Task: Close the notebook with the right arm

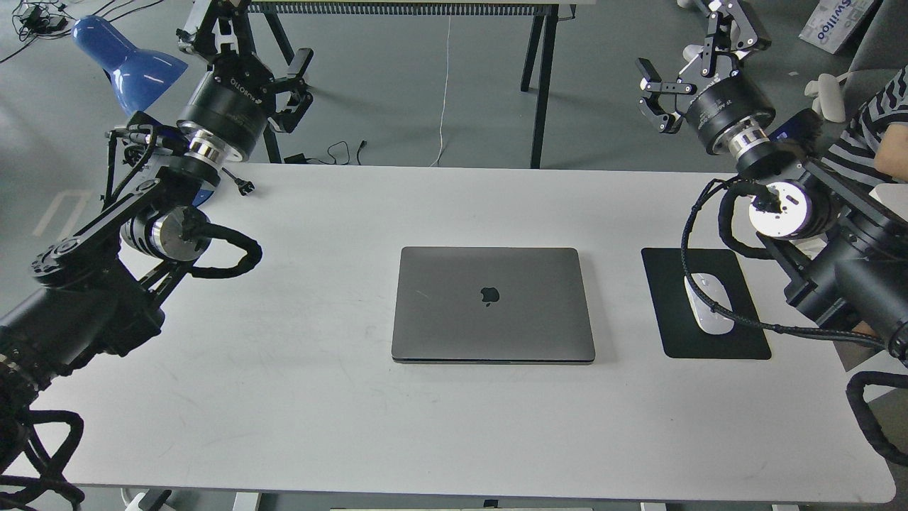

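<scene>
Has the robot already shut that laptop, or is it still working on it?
Looks done: the notebook lies flat on the table, lid down, logo showing. Nothing is in hand; the right gripper and left gripper hang open, away from it. Nothing visibly remains.

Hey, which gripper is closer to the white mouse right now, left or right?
Right. The right gripper hangs above the table's far right edge, just beyond the white mouse on its black mouse pad. The left gripper is at the far left corner, past the closed notebook.
</scene>
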